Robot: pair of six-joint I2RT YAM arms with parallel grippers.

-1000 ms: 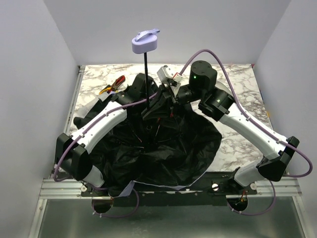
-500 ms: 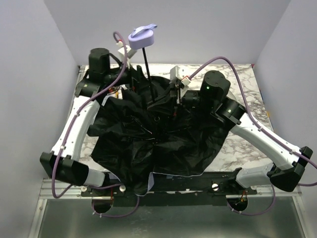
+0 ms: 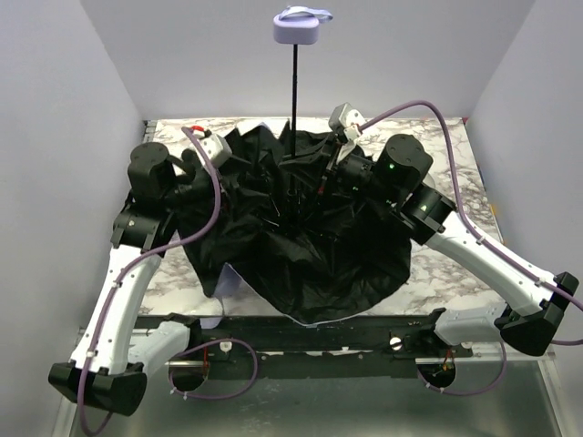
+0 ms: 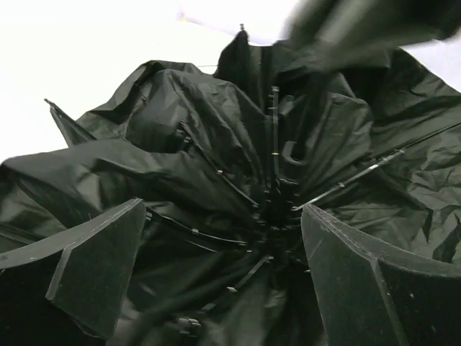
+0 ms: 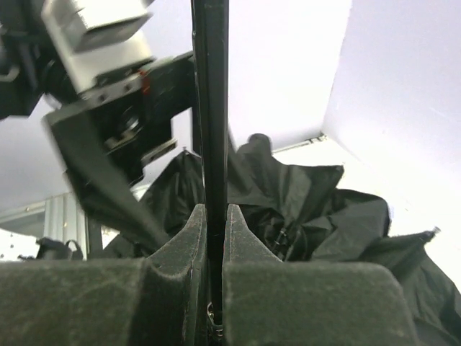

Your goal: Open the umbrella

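A white marble-patterned table (image 3: 446,146) carries the umbrella (image 3: 310,255), its black canopy spread underside up

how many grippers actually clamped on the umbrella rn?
1. The right gripper is shut on the shaft, just above the black canopy. The left gripper is open at the canopy's left side, facing the ribs and holding nothing.
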